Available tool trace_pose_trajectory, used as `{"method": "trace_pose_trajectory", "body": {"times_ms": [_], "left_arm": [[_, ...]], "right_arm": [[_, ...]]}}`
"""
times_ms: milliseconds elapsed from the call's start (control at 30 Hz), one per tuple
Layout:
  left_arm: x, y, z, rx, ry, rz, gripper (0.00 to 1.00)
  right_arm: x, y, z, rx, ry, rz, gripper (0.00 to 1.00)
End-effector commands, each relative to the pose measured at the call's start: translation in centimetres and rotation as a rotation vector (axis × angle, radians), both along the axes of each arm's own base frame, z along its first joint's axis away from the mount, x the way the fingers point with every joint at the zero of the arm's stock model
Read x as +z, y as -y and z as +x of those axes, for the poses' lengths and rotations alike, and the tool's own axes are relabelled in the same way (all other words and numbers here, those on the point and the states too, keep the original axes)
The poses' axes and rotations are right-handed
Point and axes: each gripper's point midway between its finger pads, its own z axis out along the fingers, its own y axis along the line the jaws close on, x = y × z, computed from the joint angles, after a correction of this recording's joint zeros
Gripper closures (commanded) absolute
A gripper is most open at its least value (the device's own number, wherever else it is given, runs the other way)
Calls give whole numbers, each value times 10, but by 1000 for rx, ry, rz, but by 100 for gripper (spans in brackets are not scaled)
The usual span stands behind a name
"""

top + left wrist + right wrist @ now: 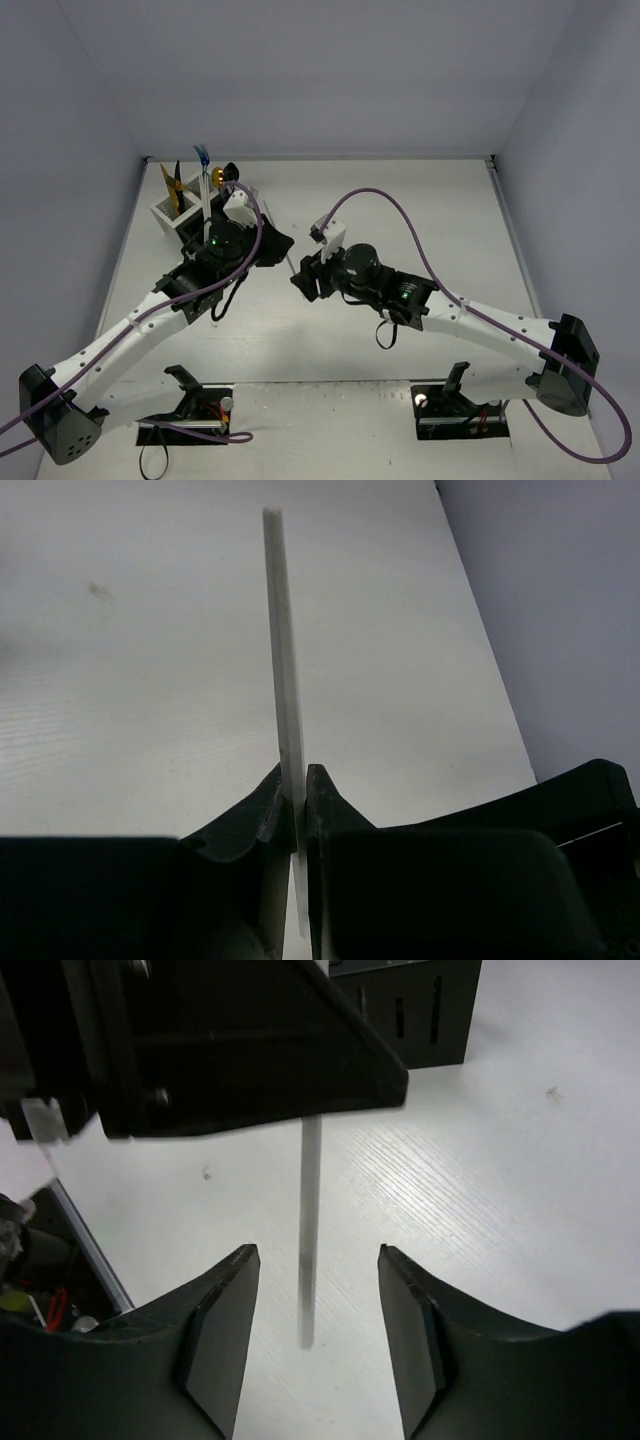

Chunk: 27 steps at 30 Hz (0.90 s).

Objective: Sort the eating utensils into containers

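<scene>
1. Pale lavender walls are seen on three sides of a white table [420, 200], at whose near edge both arm bases are bolted.
2. The containers [178, 215], a joined cluster of mesh bins, are placed at the far left corner of the table. A gold utensil [170, 185], a blue utensil [203, 158] and a black utensil [228, 172] are stood upright in them.
3. A slim white plastic utensil [283, 660] is held above the table, near the bins on the side towards the table's middle. Only its flat handle is shown, so whether it is a fork, knife or spoon cannot be told.
4. The left gripper [296, 780] is closed tightly partway along this handle, which is left projecting on both sides of the fingers.
5. The right gripper [318, 1260] is held partly open opposite the left one, with its two fingers set on either side of one end of the handle. A gap is seen on each side, and nothing is gripped by it.
6. A black bin [420, 1020] is seen beyond the left gripper in the right wrist view.
</scene>
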Motion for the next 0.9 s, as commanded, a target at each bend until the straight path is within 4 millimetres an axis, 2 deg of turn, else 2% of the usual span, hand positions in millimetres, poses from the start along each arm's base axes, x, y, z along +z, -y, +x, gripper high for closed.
{"method": "trace_pose_trajectory", "body": {"times_ms": [0, 33, 167, 200, 233, 267, 367, 467, 567, 700, 767, 867], "left_arm": [[51, -30, 19, 126, 196, 60, 100], [55, -38, 23, 148, 224, 110, 100], [71, -90, 46, 323, 325, 357, 100], [75, -100, 53, 356, 340, 390, 100], [78, -112, 62, 392, 351, 415, 100], [82, -134, 75, 451, 355, 438, 100], [95, -176, 101, 557, 380, 492, 100], [100, -200, 129, 627, 421, 531, 100], [94, -221, 153, 662, 417, 562, 100], [72, -227, 182, 682, 405, 594, 100], [55, -230, 189, 689, 380, 621, 100], [33, -237, 193, 709, 335, 642, 93]], "right_arm": [[28, 3, 5, -32, 67, 83, 45], [27, 6, 6, -50, 69, 82, 39], [26, 26, 10, -119, 84, 75, 32], [18, 32, 10, -136, 77, 57, 32], [22, 37, 9, -141, 83, 65, 31], [21, 43, 8, -156, 87, 62, 31], [23, 60, 7, -193, 98, 59, 29], [19, 74, 5, -220, 98, 45, 28], [19, 86, 2, -242, 102, 44, 28], [17, 102, 1, -283, 105, 31, 27], [17, 110, 1, -304, 109, 27, 27], [19, 120, 0, -329, 117, 26, 25]]}}
